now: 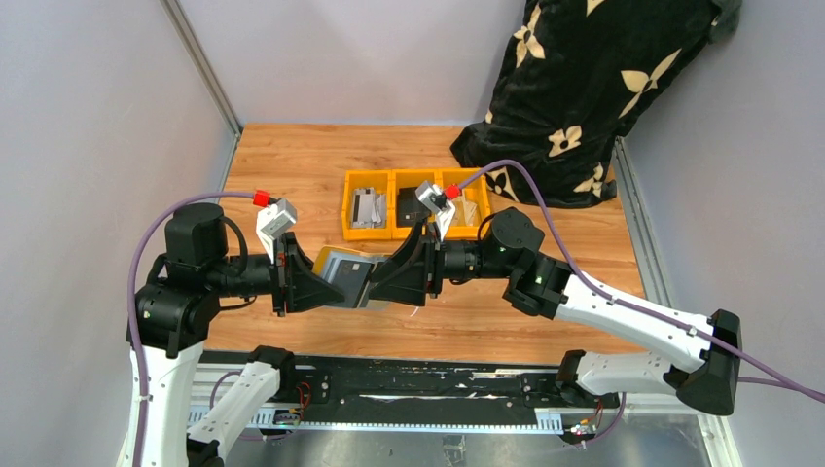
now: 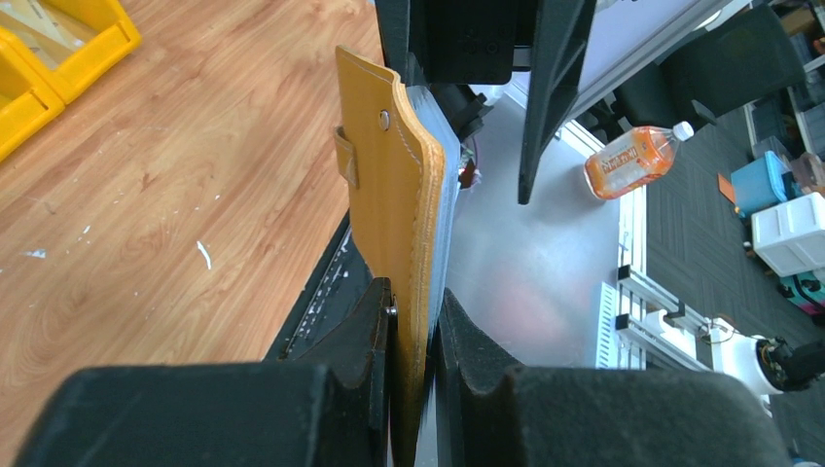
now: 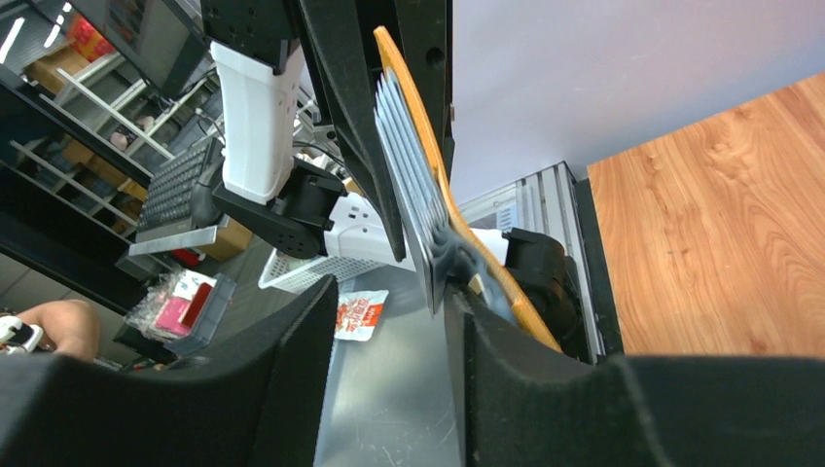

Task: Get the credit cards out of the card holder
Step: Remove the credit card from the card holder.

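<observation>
The mustard-tan card holder (image 1: 331,260) hangs in the air between my two grippers, high over the near part of the table. My left gripper (image 1: 316,289) is shut on its one end; in the left wrist view the tan leather (image 2: 389,195) stands on edge between my jaws (image 2: 416,316), snap tab to the left. The clear plastic card sleeves (image 1: 350,271) stick out of it as a fanned stack (image 3: 409,175). My right gripper (image 3: 389,292) is open around the sleeves' free end, which lies against its right finger (image 3: 506,370).
A row of three orange-yellow bins (image 1: 415,204) stands behind the grippers, with grey and dark items inside. A black cloth with pale flowers (image 1: 584,88) fills the back right corner. Grey walls close in left and right. Bare wood (image 1: 292,165) lies at the back left.
</observation>
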Motion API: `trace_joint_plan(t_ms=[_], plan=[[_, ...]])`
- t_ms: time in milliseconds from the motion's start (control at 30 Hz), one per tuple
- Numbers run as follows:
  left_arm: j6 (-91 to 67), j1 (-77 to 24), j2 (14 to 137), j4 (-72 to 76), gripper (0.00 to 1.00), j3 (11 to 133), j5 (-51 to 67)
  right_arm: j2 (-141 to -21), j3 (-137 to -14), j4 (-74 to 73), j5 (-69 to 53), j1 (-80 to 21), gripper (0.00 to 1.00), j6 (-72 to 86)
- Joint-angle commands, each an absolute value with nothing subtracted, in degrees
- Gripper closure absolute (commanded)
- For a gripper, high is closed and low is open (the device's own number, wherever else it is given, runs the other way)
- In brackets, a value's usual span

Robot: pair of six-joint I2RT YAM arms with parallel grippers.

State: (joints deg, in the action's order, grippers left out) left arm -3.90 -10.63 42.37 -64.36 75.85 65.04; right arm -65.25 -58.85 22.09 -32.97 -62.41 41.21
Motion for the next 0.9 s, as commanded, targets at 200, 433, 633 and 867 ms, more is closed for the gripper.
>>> trace_joint_plan(t_ms=[200,433,633,867], plan=[[-5.3,-10.7,41.7,-62.9,0.99,76.6,70.9,-69.5,-57.5,32.5,-31.2,-64.0,0.66,45.7],[-4.6,-10.7,41.7,-63.0,0.67,74.8,76.9,-70.7,-57.6,35.3,-32.0,-64.3,1.00,47.3],[-4.7,-10.7,42.1,-63.0,0.62,74.1,82.8,-71.1,-57.8,35.2,-33.4,-64.4,1.00,47.9],[-5.3,-10.7,42.3,-63.0,0.80,74.4,84.9,-69.9,-56.3,33.9,-34.6,-64.3,1.00,47.1]])
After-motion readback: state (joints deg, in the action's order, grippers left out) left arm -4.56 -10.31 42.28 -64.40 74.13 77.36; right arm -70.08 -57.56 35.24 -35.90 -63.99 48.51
